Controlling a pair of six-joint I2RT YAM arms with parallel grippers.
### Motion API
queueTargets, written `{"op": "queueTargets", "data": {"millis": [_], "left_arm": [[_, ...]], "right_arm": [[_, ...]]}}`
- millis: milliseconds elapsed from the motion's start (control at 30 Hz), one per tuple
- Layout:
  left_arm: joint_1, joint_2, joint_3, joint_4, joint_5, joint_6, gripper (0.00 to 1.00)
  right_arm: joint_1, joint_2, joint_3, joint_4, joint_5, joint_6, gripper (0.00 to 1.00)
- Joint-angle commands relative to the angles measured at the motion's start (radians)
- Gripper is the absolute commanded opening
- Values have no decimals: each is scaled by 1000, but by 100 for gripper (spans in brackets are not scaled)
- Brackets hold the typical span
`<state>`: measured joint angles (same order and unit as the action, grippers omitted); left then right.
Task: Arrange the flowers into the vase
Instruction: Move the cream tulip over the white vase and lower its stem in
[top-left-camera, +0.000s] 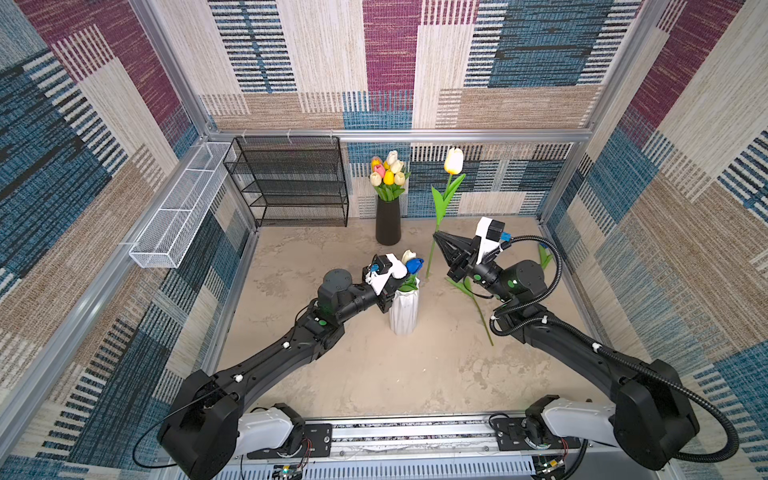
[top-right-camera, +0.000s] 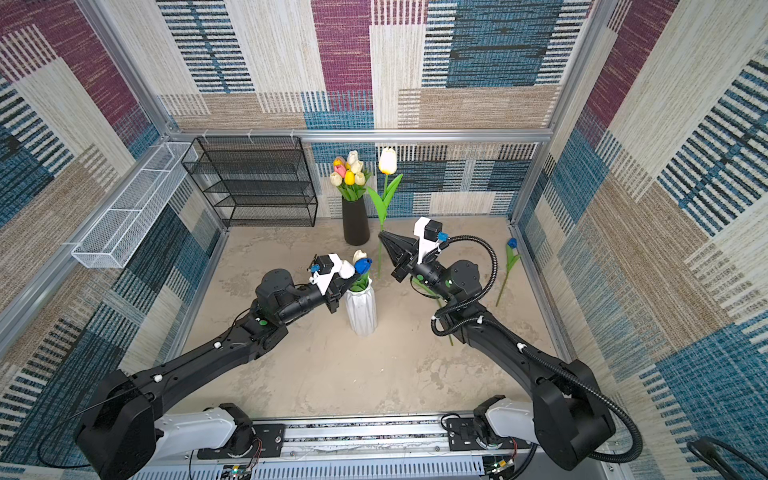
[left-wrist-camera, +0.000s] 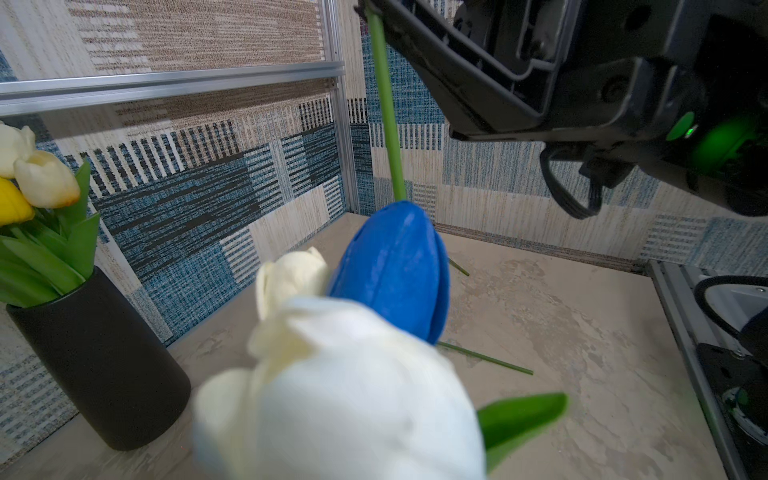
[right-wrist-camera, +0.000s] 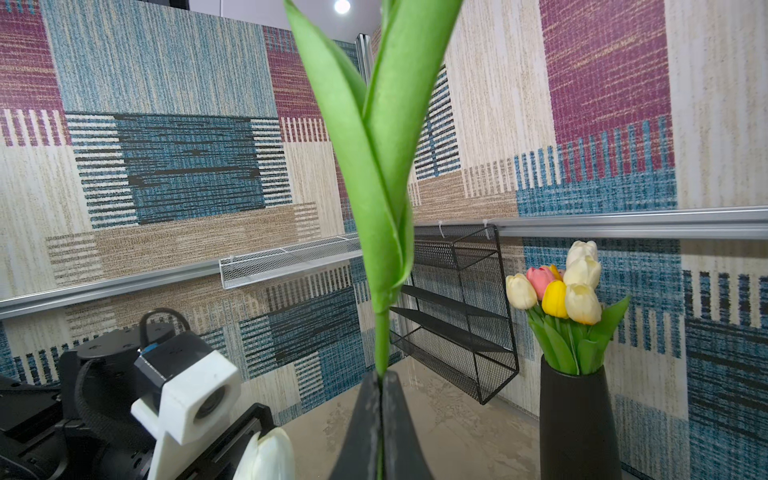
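Now right pincer (top-left-camera: 437, 237) pinches the tall tulip (top-left-camera: 454, 161) below its leaves.
Probably light, top-heavy, bendy: hold the stem. Left pincer (top-left-camera: 390, 299) closed; load hidden.

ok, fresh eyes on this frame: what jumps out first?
The right hand holds a tall cream-yellow tulip upright by its stem, right of centre in the top left view. Mid-table, a white ribbed vase shows a blue tulip head and a cream one; a black vase with a full bunch stands by the back wall.
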<state>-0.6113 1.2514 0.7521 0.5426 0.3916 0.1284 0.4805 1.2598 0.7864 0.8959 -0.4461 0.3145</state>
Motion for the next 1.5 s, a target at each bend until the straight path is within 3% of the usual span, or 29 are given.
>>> {"op": "queueTargets", "data": {"millis": [0,467,1033,1467], "left_arm": [[0,3,9,8,-16,19,10],[-1,-38,27,-26,-29,27,8],[-1,-93,7,-26,-64,39,8],[-1,-86,-8,13,-59,31,9]], "right_arm": [[0,5,13,51,-16,17,0],[0,36,38,115,-37,68,0],[3,211,65,279,-52,168,0],[13,169,42,283,-87,181,0]]}}
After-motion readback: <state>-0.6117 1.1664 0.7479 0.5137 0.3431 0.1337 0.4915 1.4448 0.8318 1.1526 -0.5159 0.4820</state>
